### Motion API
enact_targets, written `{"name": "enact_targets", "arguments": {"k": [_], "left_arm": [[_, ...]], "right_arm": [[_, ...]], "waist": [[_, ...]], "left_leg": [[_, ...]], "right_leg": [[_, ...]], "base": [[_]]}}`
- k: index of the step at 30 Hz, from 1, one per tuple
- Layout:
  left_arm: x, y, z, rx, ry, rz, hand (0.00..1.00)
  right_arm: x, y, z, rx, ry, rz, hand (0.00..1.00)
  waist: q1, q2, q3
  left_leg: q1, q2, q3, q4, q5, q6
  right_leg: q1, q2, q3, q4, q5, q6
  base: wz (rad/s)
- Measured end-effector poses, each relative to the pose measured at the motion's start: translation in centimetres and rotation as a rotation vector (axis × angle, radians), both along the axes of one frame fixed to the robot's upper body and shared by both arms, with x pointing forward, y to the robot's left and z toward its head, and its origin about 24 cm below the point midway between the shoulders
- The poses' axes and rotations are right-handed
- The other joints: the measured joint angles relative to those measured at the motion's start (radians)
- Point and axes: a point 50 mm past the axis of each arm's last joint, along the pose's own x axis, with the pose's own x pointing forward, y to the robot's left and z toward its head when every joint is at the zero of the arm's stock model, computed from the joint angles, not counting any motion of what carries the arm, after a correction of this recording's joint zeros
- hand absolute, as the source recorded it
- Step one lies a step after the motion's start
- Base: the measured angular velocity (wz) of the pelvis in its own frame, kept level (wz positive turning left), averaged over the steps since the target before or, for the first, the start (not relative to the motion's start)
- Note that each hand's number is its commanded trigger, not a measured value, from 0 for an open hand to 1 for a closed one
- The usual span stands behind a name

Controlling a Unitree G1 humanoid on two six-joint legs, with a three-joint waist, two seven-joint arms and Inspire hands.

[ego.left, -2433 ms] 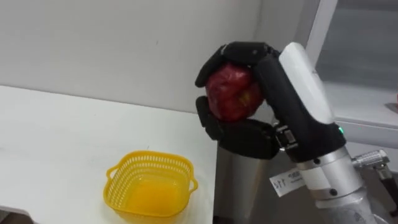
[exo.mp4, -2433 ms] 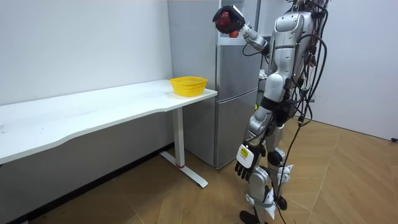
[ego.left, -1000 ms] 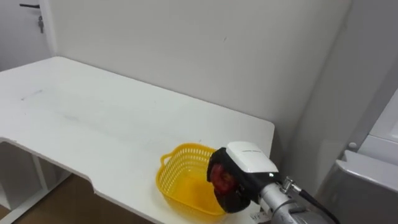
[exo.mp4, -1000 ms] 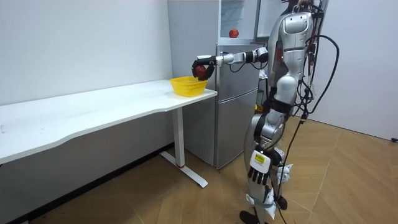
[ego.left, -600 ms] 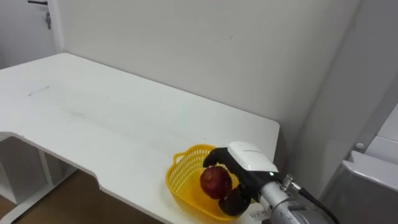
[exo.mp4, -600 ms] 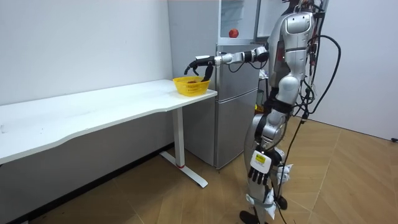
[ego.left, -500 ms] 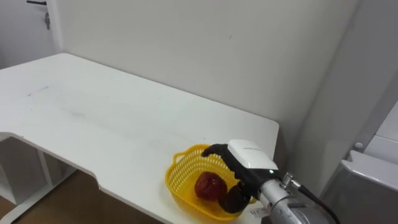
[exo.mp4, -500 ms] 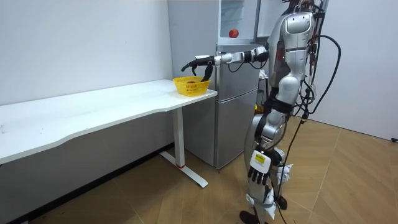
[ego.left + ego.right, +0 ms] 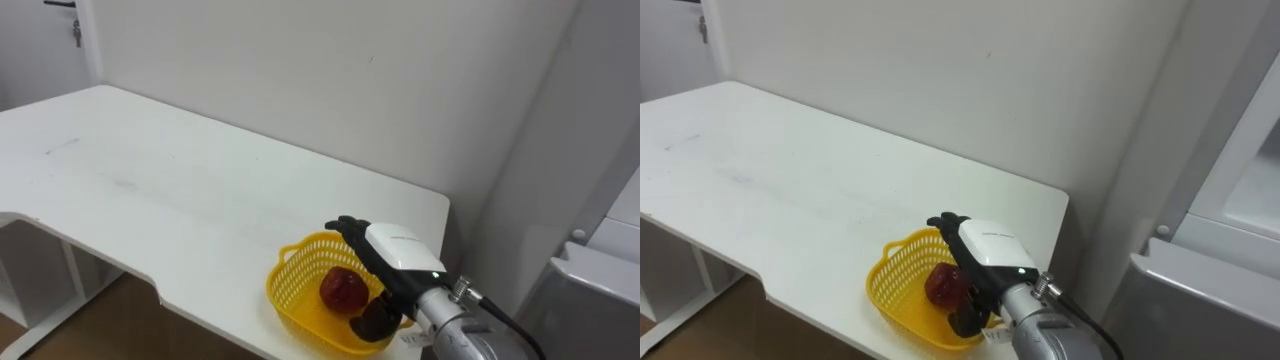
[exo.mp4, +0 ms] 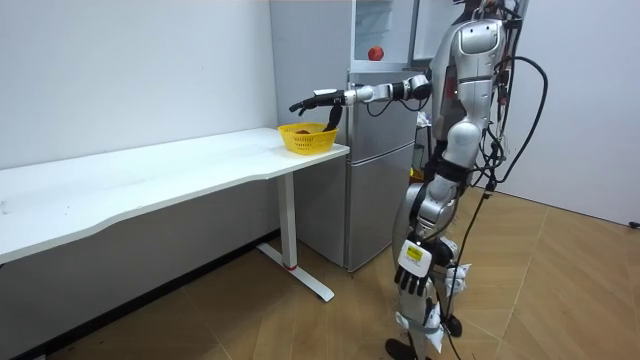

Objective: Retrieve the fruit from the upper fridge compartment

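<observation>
Hovering over the yellow basket (image 9: pixel 285 300), right hand (image 9: pixel 388 262) outstretched, fingers (image 9: pixel 348 226) spread, empty; red apple (image 9: pixel 343 289) beneath.

apple (image 9: pixel 343 288) in basket (image 9: pixel 276 293) on table (image 9: pixel 150 190) beside fridge (image 10: pixel 380 160).

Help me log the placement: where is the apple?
In the eye views, the apple lies in the yellow basket at the table's right end, just under the open right hand.
</observation>
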Motion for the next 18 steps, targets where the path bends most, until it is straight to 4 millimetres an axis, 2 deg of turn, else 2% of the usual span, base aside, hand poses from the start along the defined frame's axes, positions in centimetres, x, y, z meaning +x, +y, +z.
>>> {"name": "enact_targets", "arguments": {"k": [11, 18], "left_arm": [[0.2, 0.0, 0.0, 0.001, -0.003, -0.004, 0.00], [0.3, 0.1, 0.1, 0.008, -0.003, -0.019, 0.00]], "right_arm": [[0.2, 0.1, 0.5, 0.001, -0.018, 0.004, 0.00], [1.1, 0.4, 3.1, 0.031, -0.113, -0.001, 0.00]], "waist": [[-0.001, -0.009, -0.0007], [-0.002, -0.013, -0.0017]], "left_leg": [[-0.009, 0.000, 0.005, 0.000, 0.000, 0.000], [-0.011, 0.000, 0.013, 0.000, 0.001, 0.000]], "right_leg": [[-0.010, 0.000, 0.006, 0.001, 0.000, 0.000], [-0.016, 0.000, 0.020, 0.000, 0.000, 0.000]], "base": [[0.00], [-0.02]]}}
